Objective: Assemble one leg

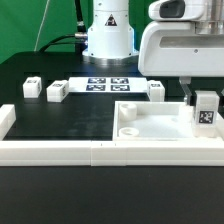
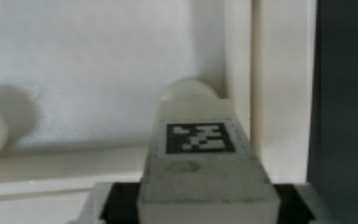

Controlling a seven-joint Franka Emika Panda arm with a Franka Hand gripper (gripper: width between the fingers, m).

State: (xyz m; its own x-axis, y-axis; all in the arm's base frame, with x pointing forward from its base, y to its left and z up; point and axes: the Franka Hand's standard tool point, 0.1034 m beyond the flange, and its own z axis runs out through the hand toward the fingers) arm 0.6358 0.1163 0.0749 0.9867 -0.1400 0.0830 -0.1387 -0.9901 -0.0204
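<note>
Leg: small white squarish post, black-and-white marker tag on its side.
Pose: upright.
Place: at the exterior view's right, over the large white panel's corner; wrist view shows tag facing camera.

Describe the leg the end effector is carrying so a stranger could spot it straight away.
Find the large white panel at the exterior view's right, against the white frame. Over its right corner, the end effector holds the leg, a small white post with a marker tag. The other legs lie loose on the black mat.

Open black mat (3 legs behind)
</note>
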